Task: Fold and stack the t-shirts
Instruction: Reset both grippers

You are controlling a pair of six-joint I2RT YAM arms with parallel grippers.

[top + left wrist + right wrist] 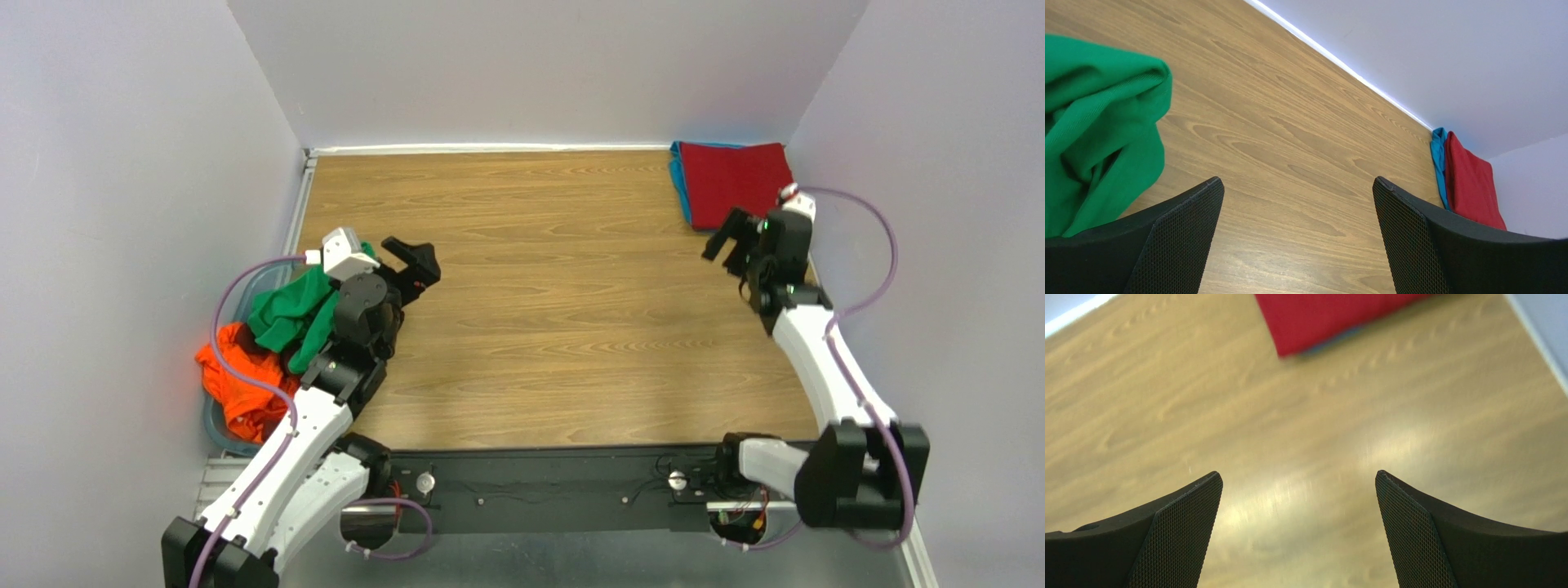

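My left claw (1296,184) stands with its fingers wide apart and nothing between them, over bare wood of the table (552,319). Just to its left lies the green t-shirt (1100,122), crumpled in a basket at the table's left edge. The orange t-shirt (239,386) is bunched up against the green one, nearer my base. My right claw (1298,474) is spread just as wide and is just as empty. Just beyond it, in the far right corner, the dark red t-shirt (736,181) lies folded flat on the teal-blue t-shirt (676,172), whose edge shows along one side.

As I judge it, two shirts are stacked and two wait, and the green one is the likely next pick. The heap is the trouble. I cannot tell a hem or a shoulder from a fold in it, so a blind pinch may take several layers at once, and the shirt would then come up as a lump that will not spread. The orange cloth touches the green, so it may be dragged along or pulled out of the basket. My left arm's cable loops close over both shirts and could catch loose fabric as I swing. On the right, my fingers hang near the stack, so a careless sweep could nudge the red shirt's near corner and undo its fold or push it askew.
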